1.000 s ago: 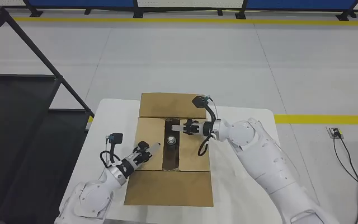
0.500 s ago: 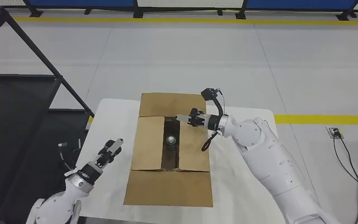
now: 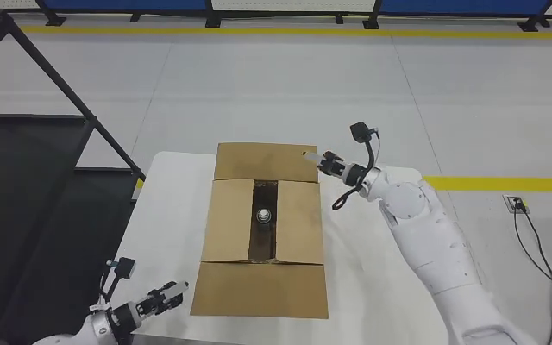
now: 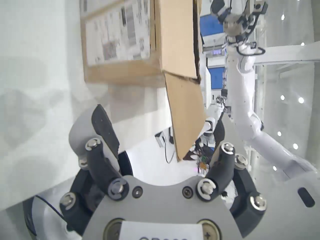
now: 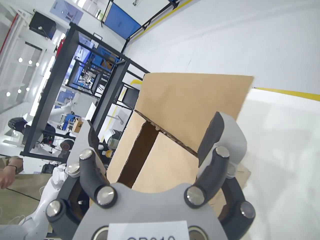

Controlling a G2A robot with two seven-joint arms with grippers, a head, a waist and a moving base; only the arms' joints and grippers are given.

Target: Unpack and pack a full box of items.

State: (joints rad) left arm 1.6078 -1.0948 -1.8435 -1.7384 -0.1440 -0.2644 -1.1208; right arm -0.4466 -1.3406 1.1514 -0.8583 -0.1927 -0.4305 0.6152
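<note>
- A cardboard box (image 3: pixel 266 228) is set in the middle of the white worktop (image 3: pixel 172 216), its long sides running left to right.
- The two long flaps – one far, one near – are spread outward, roughly level with the top.
- The two short flaps are folded in over the opening and are not fully met; a narrow dark gap is left between them down the centre line.
- Through that gap one item (image 3: pixel 264 215) is seen inside the box, in the far half: a small thing with a round silvery top. What else is packed under the flaps is hidden.
- Printed labels are seen on the box's side wall (image 4: pixel 120 31) in the left wrist view.
- The left gripper (image 3: pixel 178 289) is held low at the near edge of the worktop, beside the near left corner of the box and apart from it. Its jaws are spread wide and nothing is held between them, as its own wrist view (image 4: pixel 162 131) shows.
- The right gripper (image 3: pixel 310 157) is placed at the far right corner of the far flap. Its jaws are parted and empty in its own wrist view (image 5: pixel 153 136), with the flapped top of the box (image 5: pixel 175 116) seen beyond them – whether the flap is touched cannot be told.
</note>
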